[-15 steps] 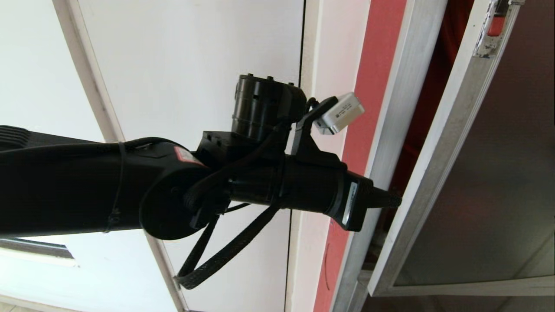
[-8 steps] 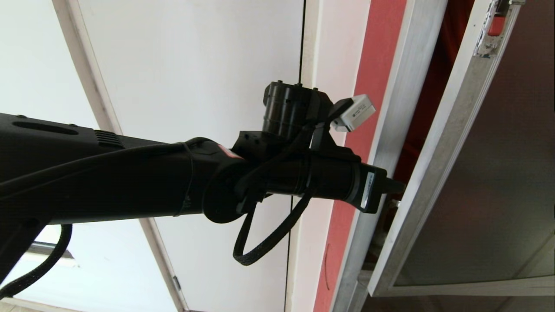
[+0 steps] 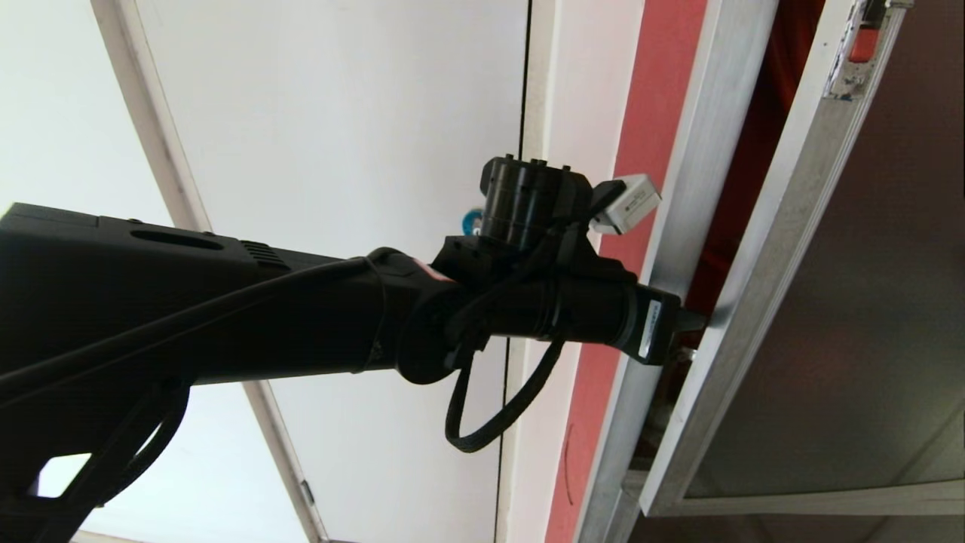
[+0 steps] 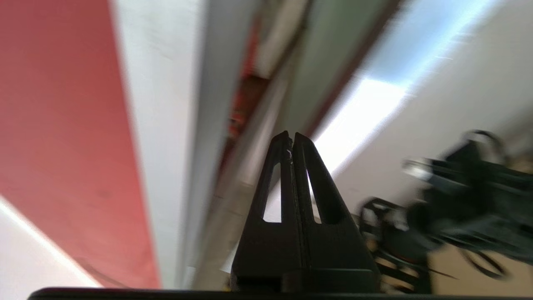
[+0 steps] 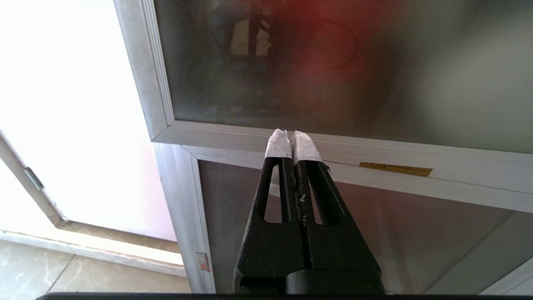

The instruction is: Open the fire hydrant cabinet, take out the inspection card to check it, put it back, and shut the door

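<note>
The fire hydrant cabinet [image 3: 678,188] shows as a silver frame beside a red wall strip. Its door [image 3: 776,249], dark glass in a silver frame with a red latch [image 3: 862,45] at the top, stands ajar. My left gripper [image 3: 695,320] is shut and empty, its tip in the gap between the frame and the door edge. In the left wrist view the shut left gripper [image 4: 290,135] points along that gap, where the red interior [image 4: 241,108] shows. My right gripper [image 5: 290,133] is shut and empty, with white-taped tips, before the door's lower corner [image 5: 166,133]. The inspection card is out of view.
A white panel with a small blue round lock [image 3: 471,221] lies behind my left wrist. More white panels fill the left side. Below the door is a shorter dark pane [image 5: 374,233] with a small brass plate [image 5: 395,168] above it. Floor tiles [image 5: 83,275] show low down.
My left arm has stretched further right and slightly upward, pushing the shut gripper tip deeper into the gap at the door edge. The door and the right arm have not moved.
</note>
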